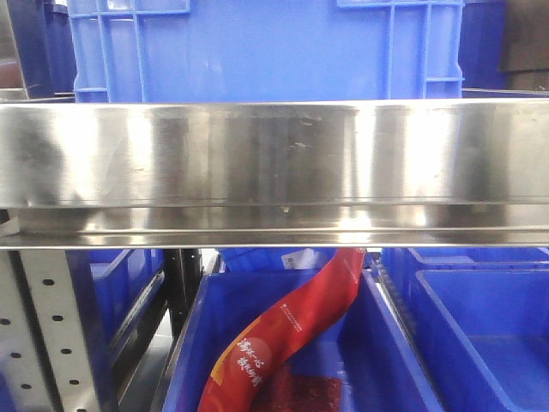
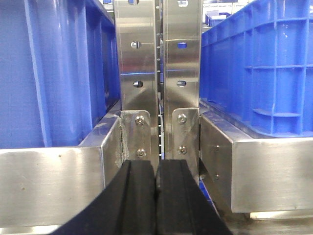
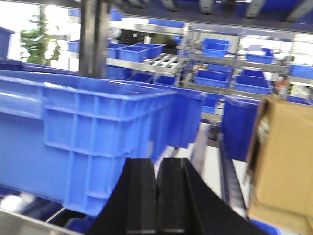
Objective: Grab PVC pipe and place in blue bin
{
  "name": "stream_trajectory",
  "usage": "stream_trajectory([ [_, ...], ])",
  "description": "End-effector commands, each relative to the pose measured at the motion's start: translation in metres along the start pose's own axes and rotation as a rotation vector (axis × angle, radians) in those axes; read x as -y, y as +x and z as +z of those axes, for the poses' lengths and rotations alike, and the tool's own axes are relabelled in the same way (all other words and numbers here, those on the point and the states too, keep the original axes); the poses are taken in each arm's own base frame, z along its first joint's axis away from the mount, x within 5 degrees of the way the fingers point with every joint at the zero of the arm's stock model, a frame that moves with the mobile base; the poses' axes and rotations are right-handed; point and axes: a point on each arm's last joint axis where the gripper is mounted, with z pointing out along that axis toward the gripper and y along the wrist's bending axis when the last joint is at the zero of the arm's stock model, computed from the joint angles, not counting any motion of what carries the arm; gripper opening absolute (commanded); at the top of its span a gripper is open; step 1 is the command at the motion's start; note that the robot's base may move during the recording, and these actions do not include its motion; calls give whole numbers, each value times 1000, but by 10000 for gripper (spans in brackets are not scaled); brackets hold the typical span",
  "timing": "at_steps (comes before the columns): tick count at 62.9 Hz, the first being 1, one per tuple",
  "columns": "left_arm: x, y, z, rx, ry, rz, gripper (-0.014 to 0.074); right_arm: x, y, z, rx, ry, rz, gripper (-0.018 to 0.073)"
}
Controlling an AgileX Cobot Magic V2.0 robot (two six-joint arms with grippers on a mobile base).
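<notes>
Two grippers, your left (image 2: 156, 196) and right (image 3: 157, 196), show black fingers pressed together, holding nothing. No PVC pipe appears in any view. A large blue plastic bin (image 1: 266, 51) sits on the steel shelf (image 1: 274, 154).

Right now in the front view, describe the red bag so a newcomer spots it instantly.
Find the wide steel shelf rail crossing the middle of the front view, then look just under it into the blue bin at bottom centre. The red bag slants from the rail's underside down to the lower left. It is the brightest red thing among blue bins, with white print near its lower end.
</notes>
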Motion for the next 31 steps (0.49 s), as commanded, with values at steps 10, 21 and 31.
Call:
stream_trajectory([
  [10,0,-2,0,24,-6,-2,-111,2,18,-11,39,65,19,-162],
  [21,0,-2,0,24,-6,-2,-111,1,32,-11,11,69,21,-162],
  [31,0,-2,0,24,-6,-2,-111,2,46,-10,-12,79,22,-162],
])
